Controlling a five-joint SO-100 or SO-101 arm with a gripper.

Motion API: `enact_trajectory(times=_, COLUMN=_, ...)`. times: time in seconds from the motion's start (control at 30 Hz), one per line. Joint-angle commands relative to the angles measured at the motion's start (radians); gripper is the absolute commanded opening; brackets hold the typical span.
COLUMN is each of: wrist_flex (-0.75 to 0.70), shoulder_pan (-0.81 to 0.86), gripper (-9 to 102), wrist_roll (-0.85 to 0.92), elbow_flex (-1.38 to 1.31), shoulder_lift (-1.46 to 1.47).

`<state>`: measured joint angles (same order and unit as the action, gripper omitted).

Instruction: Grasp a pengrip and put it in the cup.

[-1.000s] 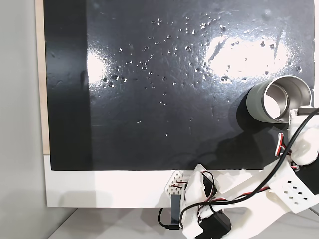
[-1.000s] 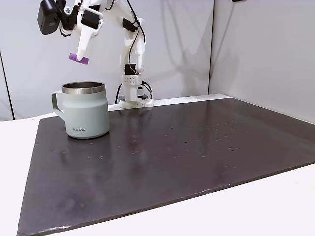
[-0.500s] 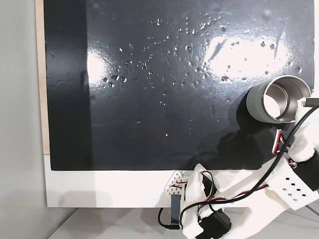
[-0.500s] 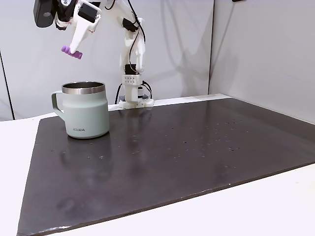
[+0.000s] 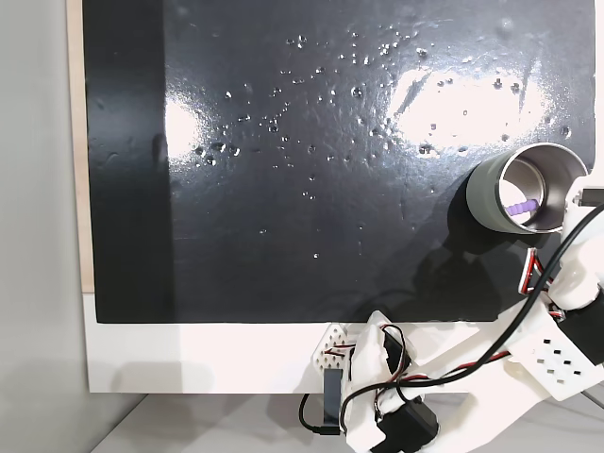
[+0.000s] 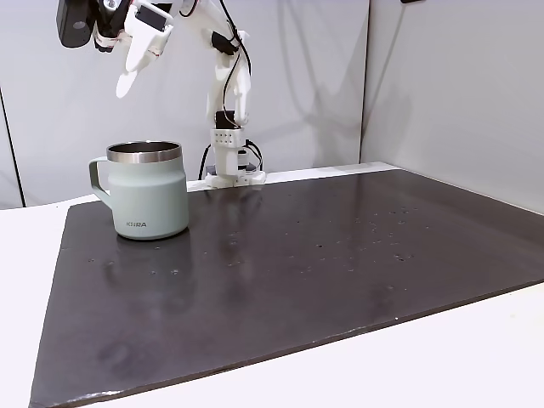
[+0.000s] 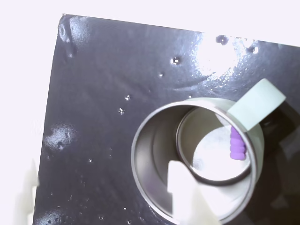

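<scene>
A: The small light-purple ribbed rubber pengrip (image 7: 237,144) lies inside the round steel-lined mug, the cup (image 7: 150,154), resting against the inner wall near the pale handle (image 7: 257,103) in the wrist view. In a fixed view from above, the pengrip (image 5: 519,205) shows as a thin purple sliver inside the cup (image 5: 486,193).

B: Where are the fingers?

A: In a fixed view from the side, the white fingers (image 6: 129,75) hang high above the grey-green cup (image 6: 153,200), well apart from its rim and slightly toward its handle side. They are spread and hold nothing. In the wrist view, one white fingertip (image 7: 180,185) shows blurred over the near part of the cup's mouth, and another pale tip (image 7: 26,199) sits at the lower left edge, far from the first.

B: What does the cup stand on?

A: A glossy black mat (image 6: 323,272) lying on the white counter (image 6: 442,365). The cup stands upright below the fingers, near the mat's edge on the arm's side. The arm's white base (image 6: 228,166) is fixed at the counter's far edge, behind the cup.
</scene>
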<state>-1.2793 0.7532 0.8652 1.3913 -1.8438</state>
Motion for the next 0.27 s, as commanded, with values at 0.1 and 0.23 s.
enact_trajectory(times=0.1, wrist_flex=0.014, shoulder_pan=0.011, gripper=34, wrist_roll=0.009, elbow_flex=0.017, shoulder_lift=-0.035)
enact_trajectory(times=0.23, wrist_flex=0.014, shoulder_pan=0.005, gripper=33, wrist_roll=0.009, elbow_flex=0.04, shoulder_lift=-0.058)
